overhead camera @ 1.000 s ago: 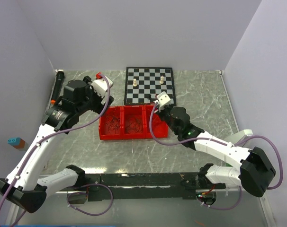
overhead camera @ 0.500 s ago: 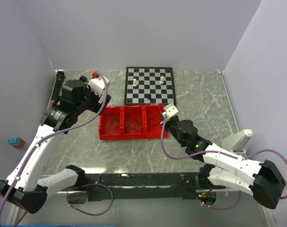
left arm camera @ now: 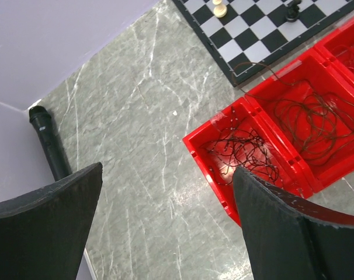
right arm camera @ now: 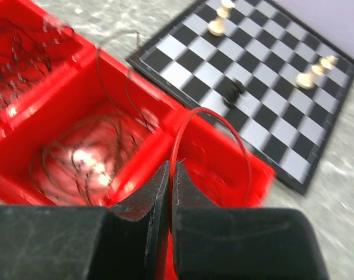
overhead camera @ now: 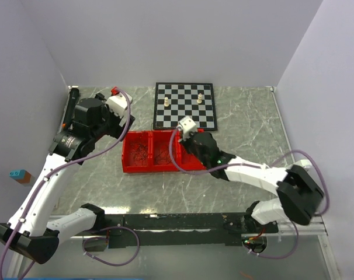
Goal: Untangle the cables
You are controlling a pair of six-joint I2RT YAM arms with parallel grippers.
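Currently the right gripper (right arm camera: 170, 175) has its jaws pressed together on one thin red wire (right arm camera: 207, 109), which arches up out of the pinch and seems to drop back into the right-hand compartment of the red bin (overhead camera: 148, 170). The point of that grip, I'd judge, is to lower this single, already separate strand into that compartment and let it go. The other cables (left arm camera: 242, 153) lie inside the bin: a dense dark knot in its left compartment and looser dark loops (left arm camera: 308, 119) in its middle one, with one strand trailing over the bin's back rim towards the chessboard (overhead camera: 184, 105) just behind it. The left gripper (left arm camera: 168, 175) hovers over bare bench to the left of the bin, jaws wide apart and holding nothing, probably placed to keep clear of the lowering yet near enough to reach the knot
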